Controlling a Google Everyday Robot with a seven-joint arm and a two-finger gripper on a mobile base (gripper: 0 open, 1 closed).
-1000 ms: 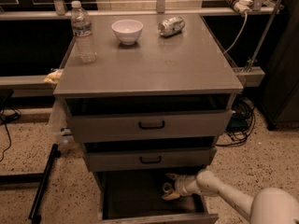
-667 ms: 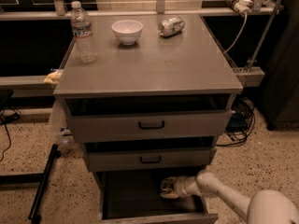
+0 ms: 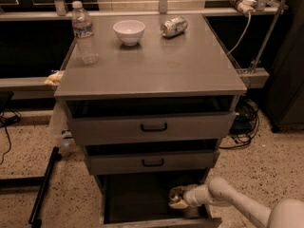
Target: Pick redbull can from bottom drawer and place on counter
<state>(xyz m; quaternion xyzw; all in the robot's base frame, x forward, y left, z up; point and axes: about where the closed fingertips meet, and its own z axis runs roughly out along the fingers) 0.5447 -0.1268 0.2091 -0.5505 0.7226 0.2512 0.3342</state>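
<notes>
The bottom drawer is pulled open, dark inside. My gripper reaches into its right side from the lower right, on the end of the white arm. A small silvery shape sits right at the gripper's tip; it looks like the top of the redbull can, but the rest of the can is hidden by the gripper and the dark. The grey counter is the top of the cabinet, well above the gripper.
On the counter stand a water bottle, a white bowl and a dented silver can lying on its side. The two upper drawers stand slightly open above the gripper. A black pole lies on the floor at left.
The gripper has shifted only slightly inside the bottom drawer, a little to the right. Nothing on the counter has moved.
</notes>
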